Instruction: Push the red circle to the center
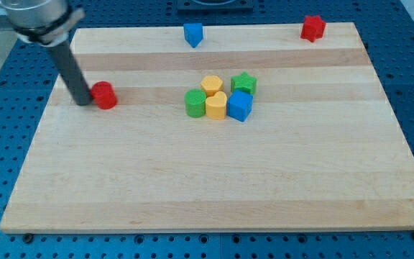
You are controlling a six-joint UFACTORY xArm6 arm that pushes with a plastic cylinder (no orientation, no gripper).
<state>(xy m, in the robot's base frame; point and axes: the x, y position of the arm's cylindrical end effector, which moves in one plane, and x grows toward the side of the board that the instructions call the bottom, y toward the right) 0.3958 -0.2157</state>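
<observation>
A: Where is the red circle (105, 95) now?
B: On the wooden tabletop (214, 180), toward the view's left, well apart from the cluster in the middle.
A: And my tip (82, 101)?
B: Just to the view's left of the red circle, touching it or nearly so. The end effector is a plain dark rod, so it has nothing to open or close and holds nothing.
A: What makes up the cluster?
B: A green circle (195, 103), a yellow hexagon (211, 85), a yellow block (216, 105), a green star (244, 83) and a blue cube (240, 106), all packed close together.
A: Anything else?
B: A blue block (192, 33) at the view's top edge and a red block (312, 27) at the top right corner
</observation>
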